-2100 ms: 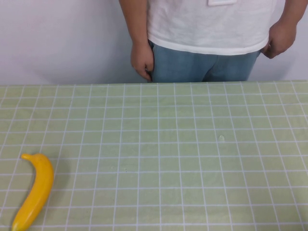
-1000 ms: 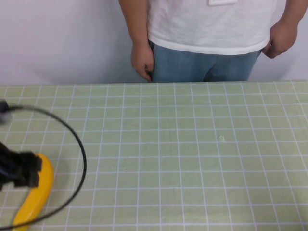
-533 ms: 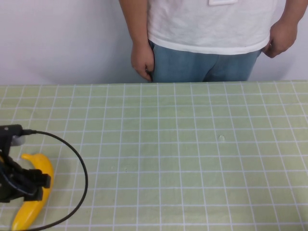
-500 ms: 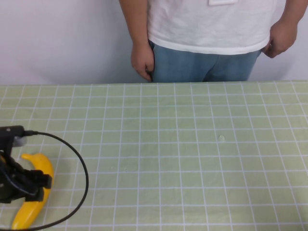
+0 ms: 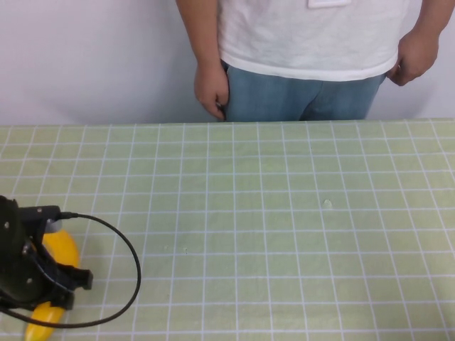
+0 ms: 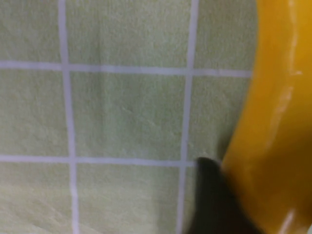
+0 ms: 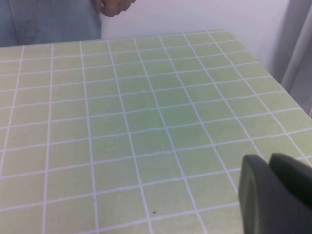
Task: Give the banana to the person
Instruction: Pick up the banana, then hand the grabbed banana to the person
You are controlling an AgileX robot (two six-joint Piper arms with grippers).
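Observation:
The yellow banana [image 5: 62,249] lies at the front left of the green checked table [image 5: 270,213], with its ends showing on either side of my left arm. My left gripper [image 5: 44,283] is down over the banana's middle. In the left wrist view the banana [image 6: 273,122] fills one side and a dark fingertip [image 6: 214,200] presses against its flank; the other finger is hidden. The person [image 5: 306,42], in a white T-shirt and blue jeans, stands behind the far edge with hands hanging. My right gripper [image 7: 269,163] is shut and empty, well above the table, out of the high view.
A black cable [image 5: 128,256] loops from my left arm over the table beside the banana. A white wall stands behind the person. In the right wrist view the table's corner [image 7: 229,34] and the person's jeans [image 7: 48,19] show.
My left arm came in from the left edge, moved over the banana and sank onto its middle. The banana's near end shifted slightly right. The person has not moved.

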